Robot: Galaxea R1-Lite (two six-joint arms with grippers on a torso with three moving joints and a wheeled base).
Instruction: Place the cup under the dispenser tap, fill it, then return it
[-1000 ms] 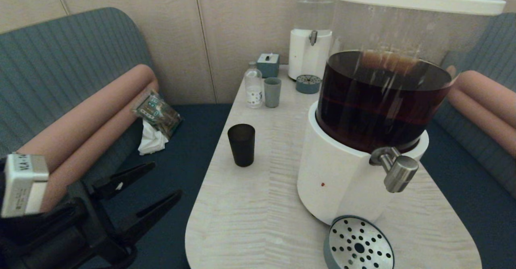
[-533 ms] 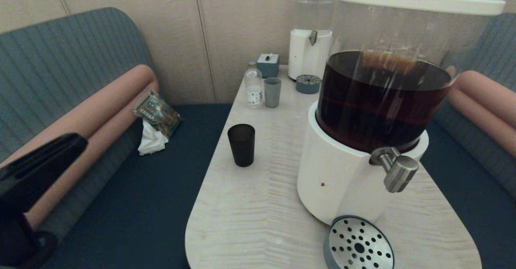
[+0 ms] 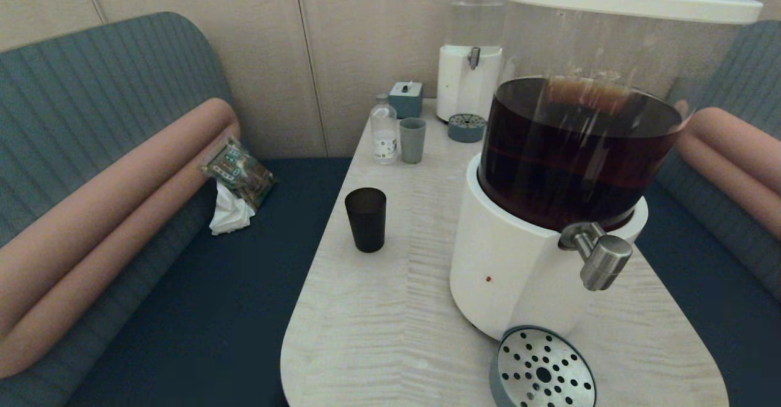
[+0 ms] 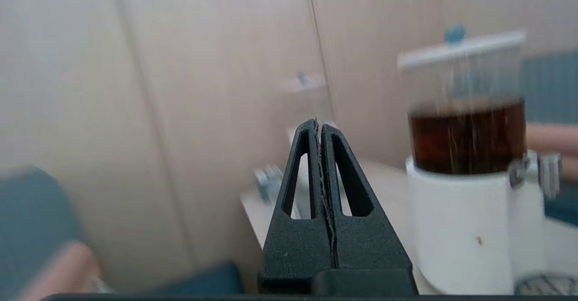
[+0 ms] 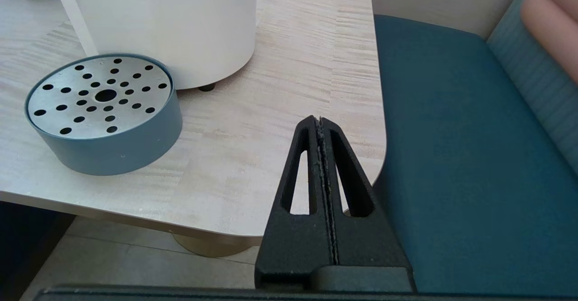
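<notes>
The dark brown-black cup [image 3: 365, 219] stands upright on the pale table [image 3: 378, 309], left of the big dispenser [image 3: 549, 212] that holds dark brown liquid. Its brushed-steel tap [image 3: 601, 260] juts out over the perforated drip tray [image 3: 543, 370]. Neither arm shows in the head view. My left gripper [image 4: 319, 127] is shut and empty, held off the table's left side, facing the dispenser [image 4: 469, 192]. My right gripper [image 5: 319, 122] is shut and empty, low by the table's near right corner, with the drip tray [image 5: 101, 111] beside it.
At the back stand a smaller clear-liquid dispenser [image 3: 471, 59] with its own small tray [image 3: 467, 127], a pale grey-green tumbler [image 3: 412, 140], a small bottle [image 3: 384, 129] and a blue-grey box [image 3: 406, 98]. Bench seats flank the table; a packet and tissue [image 3: 235, 181] lie on the left seat.
My left arm, which stood open at the lower left of the head view, has drawn back out of that view and its gripper is now shut. The cup has not moved.
</notes>
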